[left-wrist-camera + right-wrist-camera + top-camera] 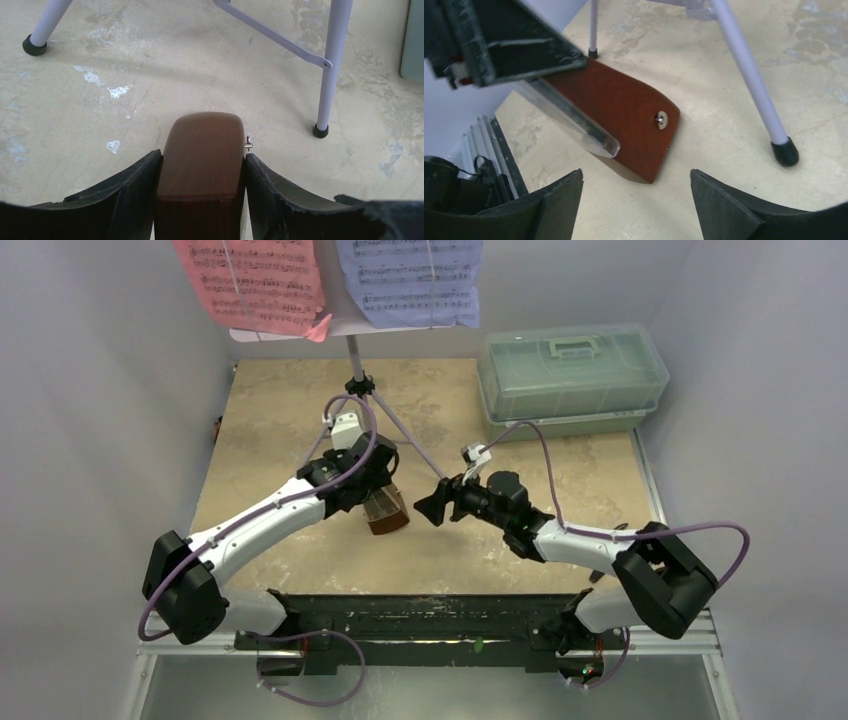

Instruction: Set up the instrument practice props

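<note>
Two risks: with my left gripper [201, 165] clamped on the tilted metronome [624, 110] low over the table [100, 130] by the stand legs [327, 75] and my right gripper [636, 180] gaping empty beside it, a crooked set-down could topple it, or a swing could clip a leg.

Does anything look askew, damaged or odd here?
The metronome leans steeply, clamped in the left gripper, not standing upright. The pink sheet has one bottom corner curled. Nothing else stands out.

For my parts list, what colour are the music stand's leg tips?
Black leg tips, clearest in the right wrist view.
</note>
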You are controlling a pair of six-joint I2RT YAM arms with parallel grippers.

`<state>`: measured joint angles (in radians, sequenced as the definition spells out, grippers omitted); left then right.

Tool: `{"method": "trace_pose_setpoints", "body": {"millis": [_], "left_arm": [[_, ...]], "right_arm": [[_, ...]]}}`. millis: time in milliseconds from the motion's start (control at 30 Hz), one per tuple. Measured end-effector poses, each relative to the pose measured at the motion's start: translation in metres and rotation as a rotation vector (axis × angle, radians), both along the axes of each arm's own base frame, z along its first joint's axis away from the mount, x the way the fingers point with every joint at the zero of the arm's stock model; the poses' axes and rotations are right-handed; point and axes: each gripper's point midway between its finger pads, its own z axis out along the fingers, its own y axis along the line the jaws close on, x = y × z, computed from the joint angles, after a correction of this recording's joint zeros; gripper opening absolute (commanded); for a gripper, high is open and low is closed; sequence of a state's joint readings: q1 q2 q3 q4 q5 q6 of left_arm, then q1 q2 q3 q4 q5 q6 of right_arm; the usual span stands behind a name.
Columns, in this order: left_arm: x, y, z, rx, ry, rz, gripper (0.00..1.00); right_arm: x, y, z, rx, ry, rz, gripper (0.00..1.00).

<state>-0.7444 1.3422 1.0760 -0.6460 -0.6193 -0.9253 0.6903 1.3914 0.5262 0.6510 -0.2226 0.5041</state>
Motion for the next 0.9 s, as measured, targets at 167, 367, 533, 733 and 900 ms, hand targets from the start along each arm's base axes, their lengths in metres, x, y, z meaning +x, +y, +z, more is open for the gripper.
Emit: {"method": "trace_pose_setpoints", "body": {"millis": [167, 367, 533, 733, 900], "left_arm": [[0.001, -0.010, 0.000, -0.093, 0.015, 0.018, 0.93], [-0.001, -0.022, 0.012, -0.161, 0.001, -0.022, 1.00], [0.001, -0.012, 0.041, -0.161, -0.073, -0.016, 1.00], [-0.007, 0.022, 0.098, -0.156, -0.255, 0.028, 1.00], [-0.022, 0.061, 0.146, -0.178, -0.419, 0.104, 1.00]], "right_arm": [[-0.031, 0.023, 0.004, -0.060, -0.081, 0.067, 0.95], [-0.035, 0.027, -0.001, -0.126, -0.125, 0.018, 0.99], [-0.032, 0.036, 0.015, -0.154, -0.161, -0.059, 0.99], [-0.025, 0.062, 0.066, -0.096, -0.224, -0.135, 0.99], [-0.015, 0.083, 0.076, -0.135, -0.241, -0.206, 0.99]]}}
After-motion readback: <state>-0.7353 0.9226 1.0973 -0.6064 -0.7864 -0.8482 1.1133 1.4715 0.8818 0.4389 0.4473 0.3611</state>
